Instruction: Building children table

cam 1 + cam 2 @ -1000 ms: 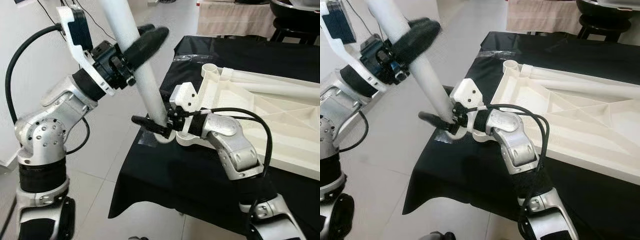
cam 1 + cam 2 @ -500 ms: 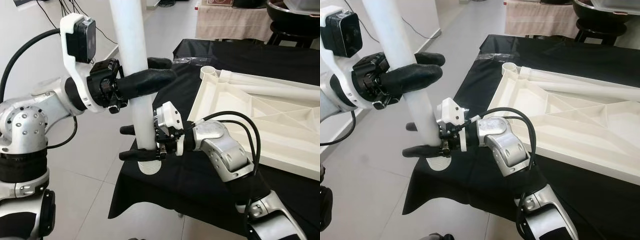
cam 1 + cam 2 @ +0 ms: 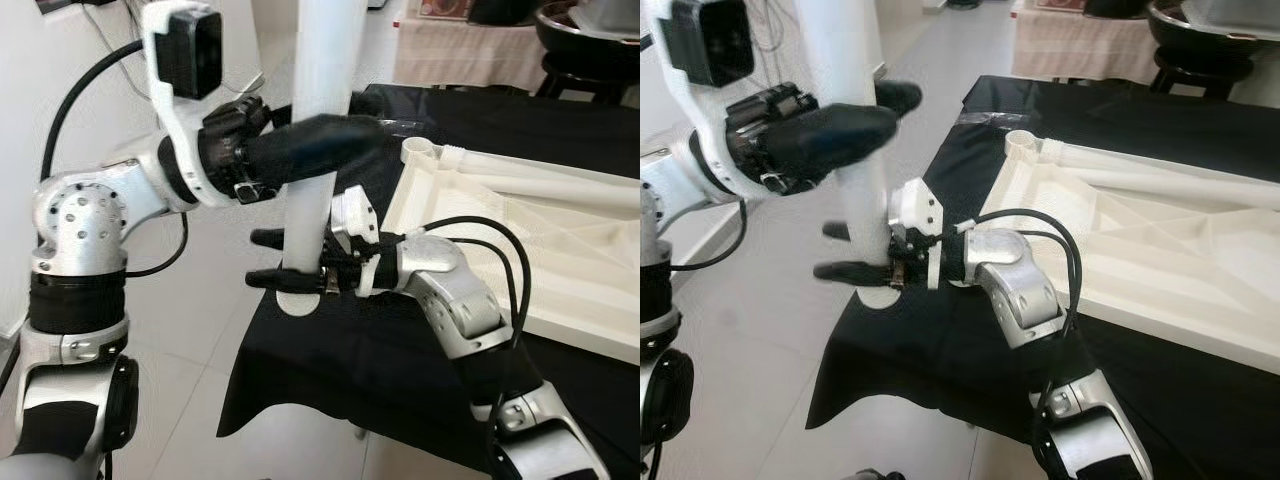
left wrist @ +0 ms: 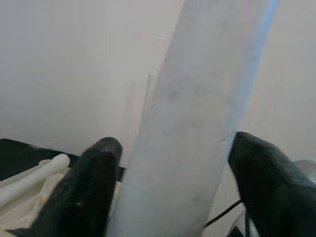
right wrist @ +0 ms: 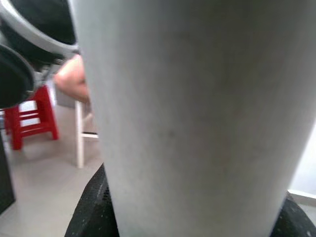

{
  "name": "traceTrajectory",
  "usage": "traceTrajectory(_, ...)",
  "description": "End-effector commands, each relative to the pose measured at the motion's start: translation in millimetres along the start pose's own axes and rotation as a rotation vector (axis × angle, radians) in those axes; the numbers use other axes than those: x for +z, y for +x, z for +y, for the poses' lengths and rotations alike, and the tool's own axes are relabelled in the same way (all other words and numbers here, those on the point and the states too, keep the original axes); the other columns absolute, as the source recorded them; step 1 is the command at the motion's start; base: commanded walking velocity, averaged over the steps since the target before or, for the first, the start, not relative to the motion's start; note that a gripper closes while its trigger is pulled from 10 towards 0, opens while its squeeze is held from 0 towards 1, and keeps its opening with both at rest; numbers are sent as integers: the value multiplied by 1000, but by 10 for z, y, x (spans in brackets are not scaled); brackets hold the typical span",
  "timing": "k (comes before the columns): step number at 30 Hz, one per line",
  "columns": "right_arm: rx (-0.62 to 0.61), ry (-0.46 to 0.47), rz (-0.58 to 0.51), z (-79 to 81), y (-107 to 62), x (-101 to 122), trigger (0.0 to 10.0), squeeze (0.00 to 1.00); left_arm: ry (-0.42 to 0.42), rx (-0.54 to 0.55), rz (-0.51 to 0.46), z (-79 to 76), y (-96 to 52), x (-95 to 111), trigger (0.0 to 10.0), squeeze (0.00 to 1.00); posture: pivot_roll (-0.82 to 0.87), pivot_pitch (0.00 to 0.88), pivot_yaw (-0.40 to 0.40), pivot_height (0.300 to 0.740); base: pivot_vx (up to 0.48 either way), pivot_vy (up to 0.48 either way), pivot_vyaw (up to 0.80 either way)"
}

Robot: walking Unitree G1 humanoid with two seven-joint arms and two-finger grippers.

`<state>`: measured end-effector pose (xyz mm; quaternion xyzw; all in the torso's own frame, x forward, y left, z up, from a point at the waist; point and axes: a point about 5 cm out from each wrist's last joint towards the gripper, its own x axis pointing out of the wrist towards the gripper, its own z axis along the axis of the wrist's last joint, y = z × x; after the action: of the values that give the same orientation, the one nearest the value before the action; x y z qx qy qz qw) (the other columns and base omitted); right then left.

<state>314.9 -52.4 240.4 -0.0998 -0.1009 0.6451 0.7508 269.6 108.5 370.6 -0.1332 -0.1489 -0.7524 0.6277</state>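
White plastic makes up nearly everything at stake: a long tubular table leg (image 3: 318, 120) and the upturned tabletop (image 3: 520, 240) lying underside-up on the black-draped worktop (image 3: 400, 370). A second ago the leg leaned well over, its lower end down beside the tabletop's near corner; now it stands close to upright, and its base hangs out past the worktop's edge over the floor (image 3: 200, 300), near that corner but apart from it. The left gripper (image 3: 320, 140) is clamped across the leg high up, its fingers (image 4: 89, 187) pressed to either side of the tube, and it has swung inward as the leg came straight. The right gripper (image 3: 285, 258) holds the leg near its lower end, one finger before it and one behind. My reading is that both arms have moved the leg clear of the corner to reset it to vertical, which is the attitude it needs before going down into a socket, so no leg is fitted yet and the build is at an early stage. The tabletop acts as a shallow tray of ribbed compartments: a round corner socket (image 3: 417, 149) at its far left corner stands open and unfilled, and further white legs (image 3: 540, 175) lie loose along the far side of the underside. Red and white stools (image 5: 34, 123) can be made out in the right wrist view.
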Motion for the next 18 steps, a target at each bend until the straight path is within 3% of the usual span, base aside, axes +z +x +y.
traceTrajectory(1,-170,27,101,-126,72,-133,0,0,64,-7,34,-73,136,-2,10000,1000,-16,123,44,740,0,0,0)
traceTrajectory(8,-341,39,122,-275,-22,-170,0,0,189,178,32,-74,-31,59,10000,1000,-10,137,40,740,0,0,0)
traceTrajectory(9,-434,44,128,-350,-80,-187,0,0,268,286,41,-83,-145,89,10000,1000,-5,147,36,740,0,0,0)
traceTrajectory(10,-434,44,128,-350,-80,-187,0,0,268,286,41,-83,-145,89,10000,1000,-5,147,36,740,0,0,0)
traceTrajectory(12,-593,55,106,-475,-172,-187,0,0,362,408,52,-105,-264,148,10000,1000,2,157,35,740,0,0,0)
traceTrajectory(15,-685,62,74,-557,-236,-162,0,0,405,478,38,-128,-361,217,10000,1000,9,166,33,740,0,0,0)
traceTrajectory(17,-844,73,-5,-707,-364,-78,0,0,480,648,-26,-155,-574,398,10000,1000,21,182,27,740,0,0,0)
traceTrajectory(18,-844,73,-5,-707,-364,-78,0,0,480,648,-26,-155,-574,398,10000,1000,21,182,27,740,0,0,0)
